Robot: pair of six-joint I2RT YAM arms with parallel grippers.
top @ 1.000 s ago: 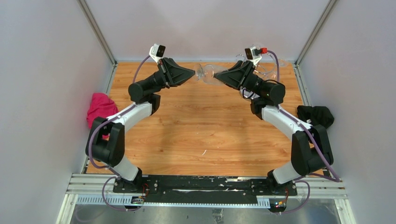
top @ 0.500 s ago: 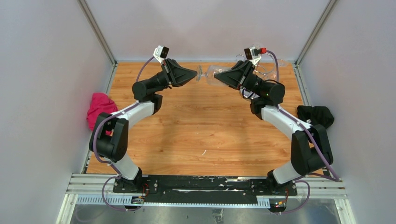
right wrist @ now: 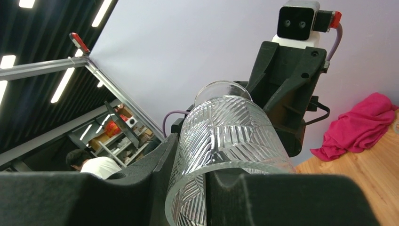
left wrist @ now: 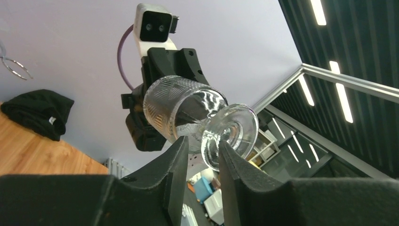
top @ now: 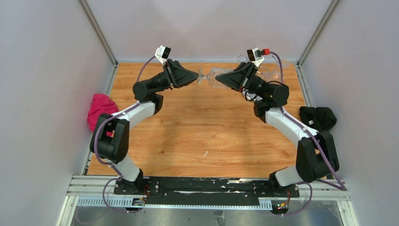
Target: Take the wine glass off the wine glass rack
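The wine glass (top: 214, 75), clear with a cut pattern, is held sideways in the air over the far part of the table. My right gripper (top: 226, 77) is shut on the rim of its bowl (right wrist: 230, 136), one finger inside and one outside. My left gripper (top: 196, 76) is open at the glass's foot (left wrist: 230, 132). The foot's edge sits between the fingertips, with a gap on one side. The wine glass rack (top: 274, 70) is mostly hidden behind my right arm at the far right. One of its wire hooks shows in the left wrist view (left wrist: 14, 68).
A pink cloth (top: 101, 108) lies at the table's left edge and a black cloth (top: 319, 117) at the right edge. Grey walls enclose the table on the left, right and far sides.
My left gripper has opened at the glass's foot. The right gripper and glass have hardly moved.
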